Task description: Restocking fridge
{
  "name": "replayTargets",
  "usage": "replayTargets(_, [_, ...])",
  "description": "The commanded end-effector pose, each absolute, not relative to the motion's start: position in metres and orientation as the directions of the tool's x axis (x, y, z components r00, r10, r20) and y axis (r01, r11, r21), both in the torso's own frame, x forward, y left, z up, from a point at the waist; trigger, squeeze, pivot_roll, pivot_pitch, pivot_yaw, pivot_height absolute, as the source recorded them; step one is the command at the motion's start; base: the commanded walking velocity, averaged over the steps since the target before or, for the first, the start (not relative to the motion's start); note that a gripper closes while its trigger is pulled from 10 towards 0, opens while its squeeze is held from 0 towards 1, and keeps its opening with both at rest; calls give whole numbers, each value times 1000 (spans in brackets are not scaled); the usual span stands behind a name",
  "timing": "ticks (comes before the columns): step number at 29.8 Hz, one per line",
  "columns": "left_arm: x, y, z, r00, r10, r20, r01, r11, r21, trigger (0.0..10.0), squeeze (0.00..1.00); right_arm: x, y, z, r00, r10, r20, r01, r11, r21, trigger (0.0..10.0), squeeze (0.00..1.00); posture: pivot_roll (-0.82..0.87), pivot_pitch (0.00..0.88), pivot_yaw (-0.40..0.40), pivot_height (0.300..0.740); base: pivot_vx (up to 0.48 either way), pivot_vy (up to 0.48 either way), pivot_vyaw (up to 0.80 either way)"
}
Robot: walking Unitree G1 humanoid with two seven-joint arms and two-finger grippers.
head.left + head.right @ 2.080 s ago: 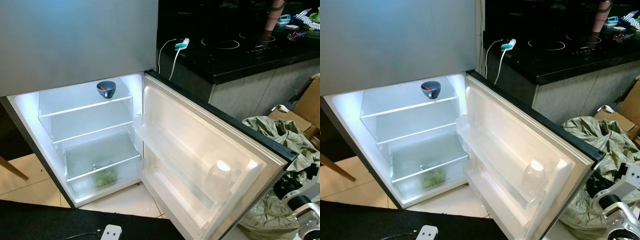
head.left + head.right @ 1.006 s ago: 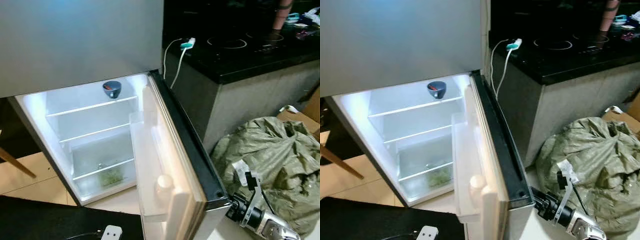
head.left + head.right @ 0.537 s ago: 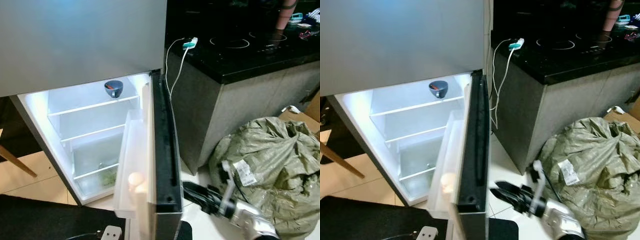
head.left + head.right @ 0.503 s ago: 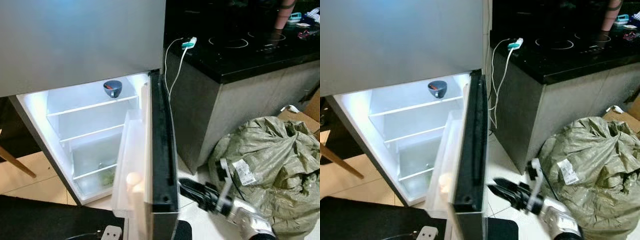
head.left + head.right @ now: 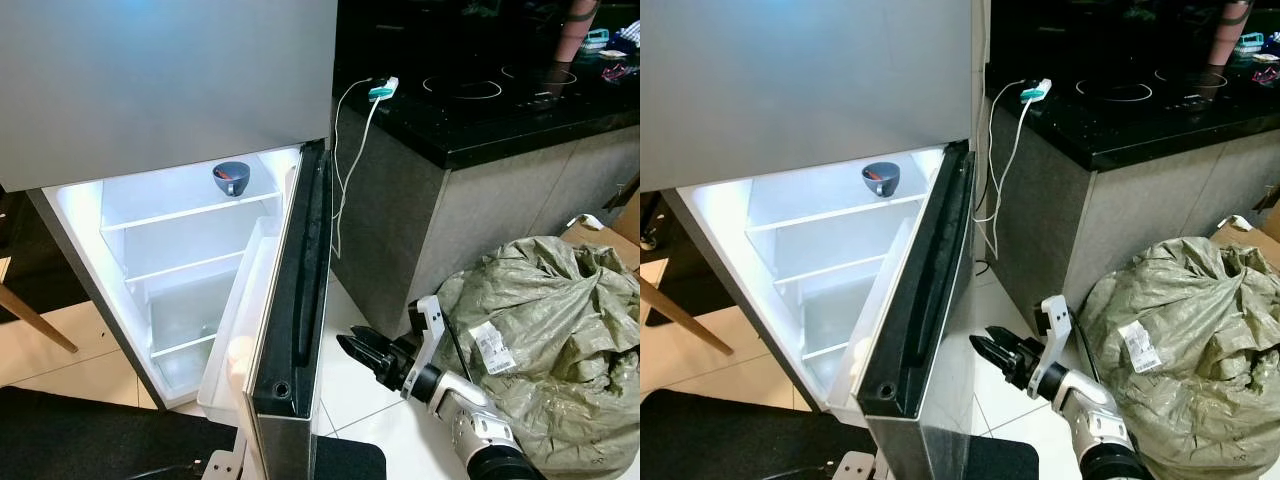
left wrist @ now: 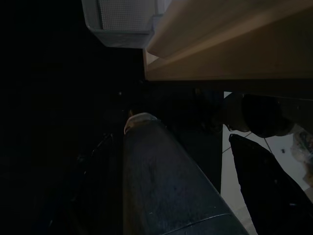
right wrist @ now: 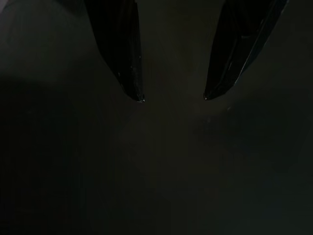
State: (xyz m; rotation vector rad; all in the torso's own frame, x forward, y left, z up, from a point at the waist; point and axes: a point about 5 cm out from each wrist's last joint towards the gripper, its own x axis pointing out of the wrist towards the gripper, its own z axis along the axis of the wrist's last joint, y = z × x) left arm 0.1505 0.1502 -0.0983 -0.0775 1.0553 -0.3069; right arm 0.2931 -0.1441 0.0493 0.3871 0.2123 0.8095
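Note:
The fridge's lower compartment [image 5: 190,260] is lit, with bare white shelves. A dark blue bowl [image 5: 231,177] sits on the top shelf. The lower door [image 5: 295,300] stands partly open, its black edge turned toward me. A pale bottle [image 5: 238,352] rests in the door's shelf. My right gripper [image 5: 350,345] is open and hovers low, just right of the door's outer face, pointing at it. In the right wrist view its two black fingertips [image 7: 137,95] stand apart before a dark surface. The left wrist view is very dark.
A bulky grey-green sack [image 5: 540,310] lies on the tiled floor to the right. A black counter [image 5: 480,100] with a hob runs behind it, and a white charger cable [image 5: 350,130] hangs off its edge. A wooden leg [image 5: 35,320] is at far left.
The lower door has swung from wide open to partly shut. My right gripper followed it leftward along its outer face.

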Motion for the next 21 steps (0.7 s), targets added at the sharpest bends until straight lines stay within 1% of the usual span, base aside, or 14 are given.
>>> replayTargets(1, [146,156,-100,443,-269,-855,206,959,-195,10000,0,291,-140,46,656,753,-62,-676,621,397,10000,0,-75,21,-2,740,0,0,706])
replayTargets(7, [145,155,-100,442,-271,-855,204,959,-198,10000,0,289,-137,44,650,758,-63,-679,616,399,10000,0,-73,22,-3,740,0,0,706])
replayTargets(21, [143,156,-101,437,-270,-858,203,959,-198,10000,0,291,-139,45,673,737,-65,-665,641,383,10000,0,-76,30,3,740,0,0,706])
